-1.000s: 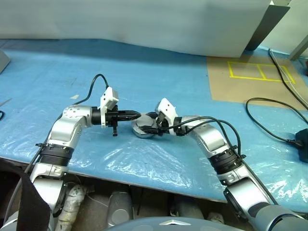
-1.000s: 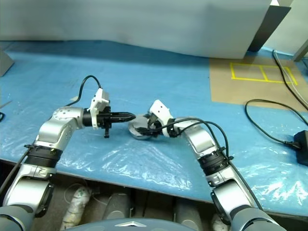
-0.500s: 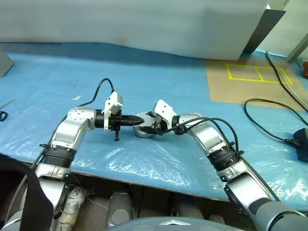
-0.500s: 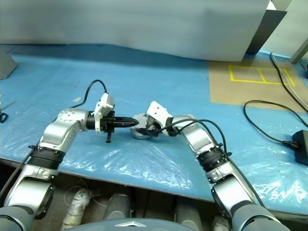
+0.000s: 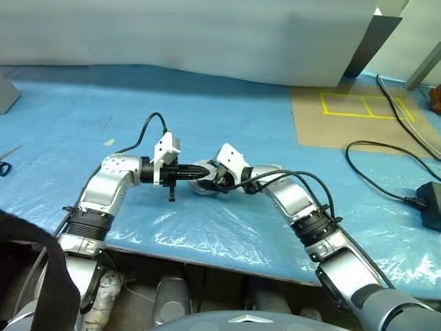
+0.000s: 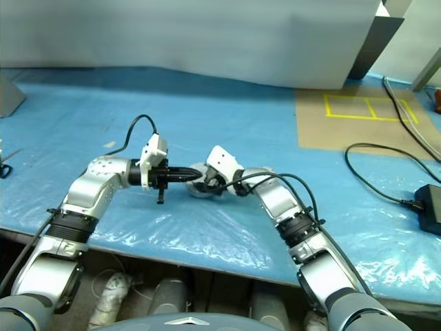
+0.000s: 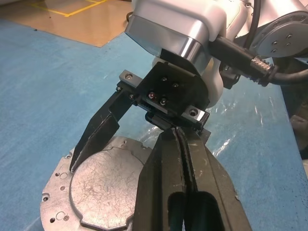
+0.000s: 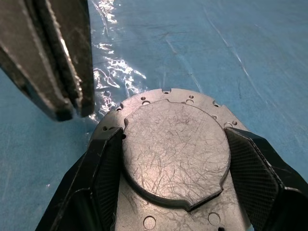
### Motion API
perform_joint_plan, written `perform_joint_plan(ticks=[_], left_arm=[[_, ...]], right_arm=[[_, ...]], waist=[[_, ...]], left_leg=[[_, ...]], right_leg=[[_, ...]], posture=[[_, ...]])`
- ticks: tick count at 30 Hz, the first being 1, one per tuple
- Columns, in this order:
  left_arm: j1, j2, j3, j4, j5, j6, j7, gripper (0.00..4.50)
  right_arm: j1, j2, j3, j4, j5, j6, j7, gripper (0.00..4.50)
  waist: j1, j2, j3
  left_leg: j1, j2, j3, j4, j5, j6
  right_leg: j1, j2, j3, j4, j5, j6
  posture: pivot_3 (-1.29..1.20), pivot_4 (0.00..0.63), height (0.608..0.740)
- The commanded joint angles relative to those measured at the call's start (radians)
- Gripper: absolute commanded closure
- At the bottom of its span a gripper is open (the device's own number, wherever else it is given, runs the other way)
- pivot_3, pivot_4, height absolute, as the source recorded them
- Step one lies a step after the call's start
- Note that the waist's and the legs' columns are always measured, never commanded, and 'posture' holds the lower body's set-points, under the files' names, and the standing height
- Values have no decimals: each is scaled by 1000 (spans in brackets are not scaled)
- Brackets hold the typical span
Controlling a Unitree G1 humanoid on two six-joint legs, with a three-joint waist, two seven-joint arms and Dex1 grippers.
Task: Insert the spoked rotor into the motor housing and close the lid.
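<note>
The motor housing (image 5: 204,185) is held up above the blue-covered desk (image 5: 227,124) in the right gripper, with the lid (image 8: 175,151) closed, plain scratched grey face up. The right gripper (image 8: 175,159) is spread, one finger on each side of the lid. The left gripper (image 7: 179,139), fingers pressed together, hovers just above the housing.

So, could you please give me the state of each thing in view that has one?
Lid: closed, plain grey face up.
Housing: held up above the table, lid over it.
Left gripper: shut, tips over the lid.
Right gripper: holding the housing, a finger at each side of the lid.
</note>
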Motion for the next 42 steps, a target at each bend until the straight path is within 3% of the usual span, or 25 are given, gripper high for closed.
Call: perform_joint_plan(ticks=[1, 8, 17, 40, 42], left_arm=[[-27, 9, 21, 17, 9, -29, 7, 4466], [-75, 21, -11, 165, 126, -155, 39, 4466], [-59, 18, -16, 219, 144, -191, -12, 4483], [-72, -22, -91, 385, 317, -339, 65, 4483], [-71, -21, -92, 388, 316, -346, 60, 4500]], right_arm=[[78, -48, 47, 173, -95, 111, -34, 1529], [66, -56, 23, 201, -102, 90, -64, 1529], [69, -51, -17, 147, -55, 136, -47, 1529], [128, -94, -8, 3, -48, 117, -20, 1529], [147, -96, -22, -43, -32, 66, -13, 816]], waist=[[1, 1, 0], [4, 1, -4], [9, 1, -4], [18, -2, -5], [20, -3, -6]], left_leg=[[1, 0, 0, 0, 0, 0], [4, -1, 1, -7, -1, 1], [4, -1, 1, -12, -1, 2], [4, -9, 0, -17, -1, 2], [3, -9, 0, -17, -1, 2]], right_leg=[[1, 0, 0, 0, 0, 0], [4, 0, 1, -9, 0, 0], [1, -1, 1, -10, 0, 1], [0, -14, 1, -15, -4, 8], [1, -14, 1, -17, -5, 9]], posture=[[0, 150, 740], [0, 150, 740], [0, 150, 740], [0, 150, 740], [0, 150, 740]])
